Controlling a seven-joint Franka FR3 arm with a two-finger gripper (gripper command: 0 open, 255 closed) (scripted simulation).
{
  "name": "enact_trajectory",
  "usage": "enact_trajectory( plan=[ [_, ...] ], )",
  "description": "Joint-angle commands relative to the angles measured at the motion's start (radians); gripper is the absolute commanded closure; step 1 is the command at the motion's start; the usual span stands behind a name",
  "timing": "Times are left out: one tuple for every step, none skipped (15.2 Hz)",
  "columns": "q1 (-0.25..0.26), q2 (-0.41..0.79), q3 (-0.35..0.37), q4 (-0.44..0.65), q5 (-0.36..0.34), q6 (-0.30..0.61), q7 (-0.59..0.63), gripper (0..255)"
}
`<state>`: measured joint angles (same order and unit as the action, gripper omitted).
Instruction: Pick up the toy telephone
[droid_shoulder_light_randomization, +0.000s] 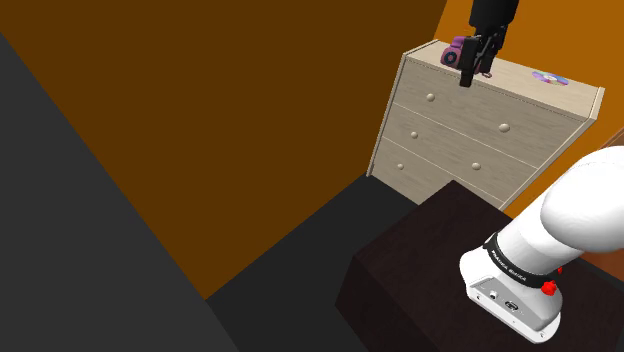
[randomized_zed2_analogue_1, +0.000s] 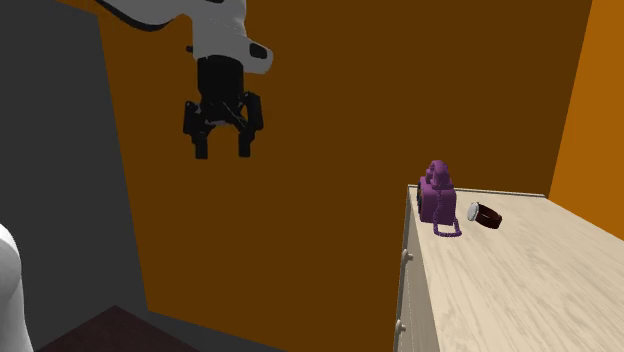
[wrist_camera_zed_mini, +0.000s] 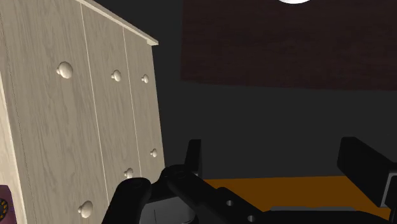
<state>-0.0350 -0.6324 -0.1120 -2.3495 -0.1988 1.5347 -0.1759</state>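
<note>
The gripper hangs with its black fingers spread and nothing between them. From the shoulder view it crosses in front of the purple toy telephone, which sits on top of the pale dresser at that view's left end, so the two look almost touching there. A flat purple-and-white disc lies further along the same top, and the dark brown stand sits in the foreground under the white arm. The second exterior view tells it straighter: the gripper is out in open air before the orange wall, well apart from the toy telephone. The telephone lies to that view's right and lower, upright on the dresser near its corner, with a beaded cord looped on the wood. A squat dark round thing with a white face lies just beside it. I'd judge the hand must cross over the top, then come down. In the wrist view the open gripper looks down past grained drawer fronts and round knobs to the dark floor.
</note>
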Motion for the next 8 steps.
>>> enact_trajectory(
  plan=[
    [-0.014, 0.041, -0.041, 0.027, -0.018, 0.032, -0.041, 0],
    [-0.019, 0.064, -0.061, 0.045, -0.025, 0.047, -0.061, 0],
    [-0.025, 0.088, -0.081, 0.064, -0.031, 0.06, -0.081, 0],
    [-0.03, 0.113, -0.1, 0.084, -0.034, 0.074, -0.102, 0],
    [-0.035, 0.139, -0.12, 0.105, -0.037, 0.087, -0.123, 0],
    [-0.039, 0.165, -0.139, 0.128, -0.038, 0.1, -0.144, 0],
    [-0.043, 0.192, -0.158, 0.151, -0.038, 0.112, -0.165, 0],
    [-0.047, 0.22, -0.178, 0.175, -0.036, 0.123, -0.187, 0]
  ],
)
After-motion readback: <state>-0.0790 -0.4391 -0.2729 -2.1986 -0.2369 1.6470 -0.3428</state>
